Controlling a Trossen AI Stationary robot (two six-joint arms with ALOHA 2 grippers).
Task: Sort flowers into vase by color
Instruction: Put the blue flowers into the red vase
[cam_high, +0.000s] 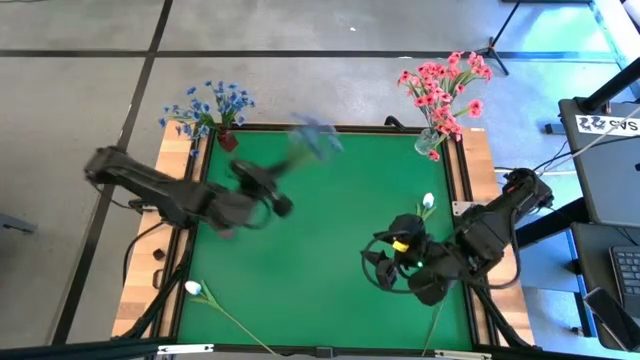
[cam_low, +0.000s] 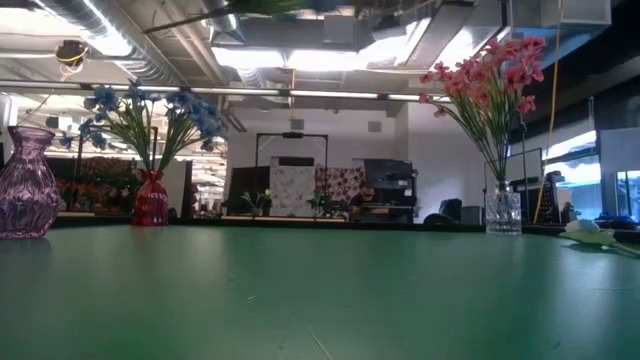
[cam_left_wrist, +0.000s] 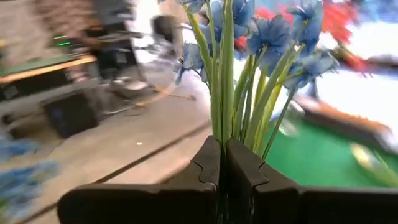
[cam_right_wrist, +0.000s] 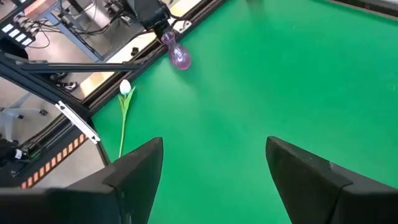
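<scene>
Blue sprig (cam_left_wrist: 249, 68) clenched in left gripper (cam_high: 281, 203), lifted over green table (cam_high: 330, 260) | right gripper (cam_high: 385, 268) at four o'clock, jaws released, holding nothing

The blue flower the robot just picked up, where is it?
In the high view the blue flower sprig is up in the left hand, shut on its stem, over the green table near the red vase of blue flowers.

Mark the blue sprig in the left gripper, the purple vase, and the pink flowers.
blue sprig (cam_left_wrist: 249, 93), left wrist view, on its green stems.
left gripper (cam_left_wrist: 222, 165), left wrist view, where its shut fingers meet.
purple vase (cam_low: 28, 185), low view, on its body.
pink flowers (cam_high: 445, 85), high view, on the blooms.
</scene>
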